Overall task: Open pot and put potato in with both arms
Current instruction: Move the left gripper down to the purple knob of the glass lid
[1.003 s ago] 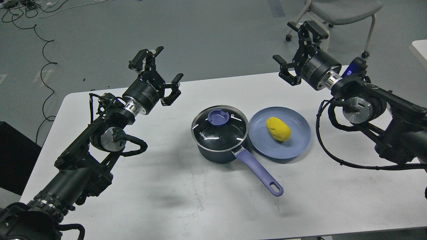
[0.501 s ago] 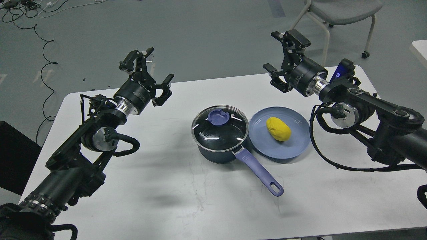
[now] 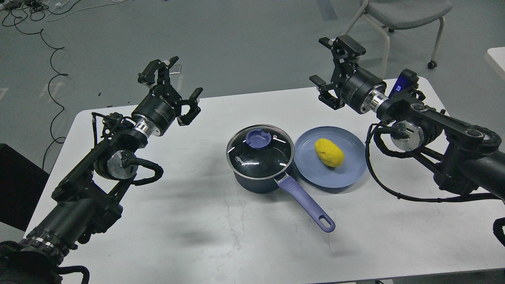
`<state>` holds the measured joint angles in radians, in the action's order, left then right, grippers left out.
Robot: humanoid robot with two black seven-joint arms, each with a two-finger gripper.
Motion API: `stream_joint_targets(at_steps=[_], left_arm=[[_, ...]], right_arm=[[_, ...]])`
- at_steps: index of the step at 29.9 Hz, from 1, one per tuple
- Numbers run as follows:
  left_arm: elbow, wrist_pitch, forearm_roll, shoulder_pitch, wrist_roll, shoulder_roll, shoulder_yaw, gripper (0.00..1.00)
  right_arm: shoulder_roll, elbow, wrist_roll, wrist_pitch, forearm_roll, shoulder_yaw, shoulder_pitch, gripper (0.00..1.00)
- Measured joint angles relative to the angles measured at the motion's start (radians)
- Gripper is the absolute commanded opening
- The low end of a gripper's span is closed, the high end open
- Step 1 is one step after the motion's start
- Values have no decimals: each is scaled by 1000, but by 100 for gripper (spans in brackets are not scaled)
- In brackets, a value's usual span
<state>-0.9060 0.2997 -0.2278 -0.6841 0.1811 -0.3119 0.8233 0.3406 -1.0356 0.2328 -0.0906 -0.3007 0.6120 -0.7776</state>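
Note:
A dark pot (image 3: 252, 179) with a purple handle (image 3: 309, 207) stands mid-table. Its glass lid (image 3: 259, 152) with a purple knob (image 3: 258, 139) is on it. A yellow potato (image 3: 329, 152) lies on a blue plate (image 3: 351, 165) right of the pot. My left gripper (image 3: 170, 88) is open and empty, raised above the table far left of the pot. My right gripper (image 3: 330, 65) is open and empty, raised behind the plate over the table's far edge.
The white table (image 3: 221, 236) carries only the pot and the plate. A grey chair (image 3: 402, 12) stands beyond the far right corner. Cables (image 3: 51, 59) lie on the floor at the far left. A black box (image 3: 15, 185) sits left of the table.
My left gripper has drawn back to the left, away from the pot. My right gripper has moved left and slightly down. Both stay open; pot, lid and potato have not moved.

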Motion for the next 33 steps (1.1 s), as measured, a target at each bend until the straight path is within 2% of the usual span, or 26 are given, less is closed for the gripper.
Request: stream_joint_targets(at_steps=[6, 9, 12, 17, 20, 27, 33], left_arm=[[-7, -28, -90, -31, 19, -37, -10, 98], [-44, -89, -302, -57, 19, -65, -13, 98], [-141, -144, -564, -65, 19, -117, -19, 98], [-342, -168, -853, -65, 19, -213, -73, 98], [-432, -209, -1054, -66, 21, -242, -107, 98], [-457, -356, -1614, -79, 25, -240, -264, 98], [-454, -373, -1770, -122, 26, -176, -407, 98]], right_arm=[[9, 3, 2, 5, -1, 11, -2, 100], [20, 6, 1, 6, -1, 31, -3, 100], [28, 10, -2, 5, 1, 53, -2, 100], [53, 37, -4, 2, 7, 70, 11, 100], [57, 53, -4, 2, 8, 74, 14, 100], [58, 59, -4, 8, 8, 94, 15, 100], [64, 62, -4, 11, 8, 94, 26, 100]])
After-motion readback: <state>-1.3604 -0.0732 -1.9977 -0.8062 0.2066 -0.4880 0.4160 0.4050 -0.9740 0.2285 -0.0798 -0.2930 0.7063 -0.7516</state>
